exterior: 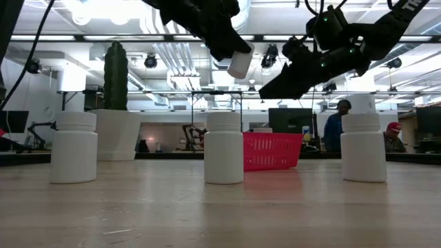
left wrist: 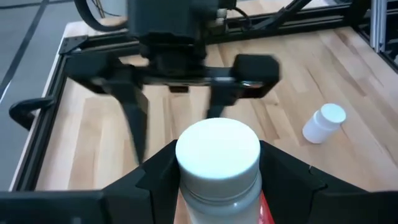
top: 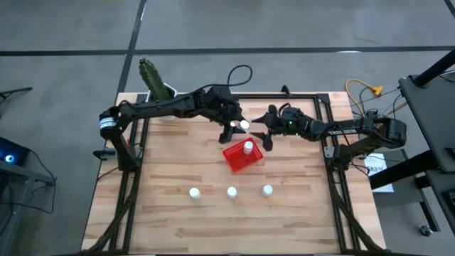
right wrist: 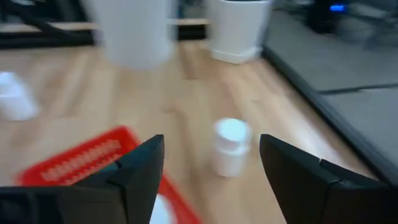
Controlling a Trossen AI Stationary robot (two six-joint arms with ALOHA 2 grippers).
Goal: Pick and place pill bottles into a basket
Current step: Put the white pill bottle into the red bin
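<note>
1. Overhead, the left hand held a small white cylindrical pill bottle above the far edge of the bright red rectangular mesh plastic basket, over the pale wooden worktop.
2. That view showed another bottle standing inside the basket, and three white bottles in a row nearer the front edge.
3. From worktop height, the held bottle hung tilted, well above the basket; the bottle inside was hidden.
4. The left wrist view showed the fingers pressed on both sides of the white cap.
5. The right hand hovered just beside it, empty, fingers spread wide.
6. The wrist views too showed a bottle standing on the boards, apart from the basket.
</note>
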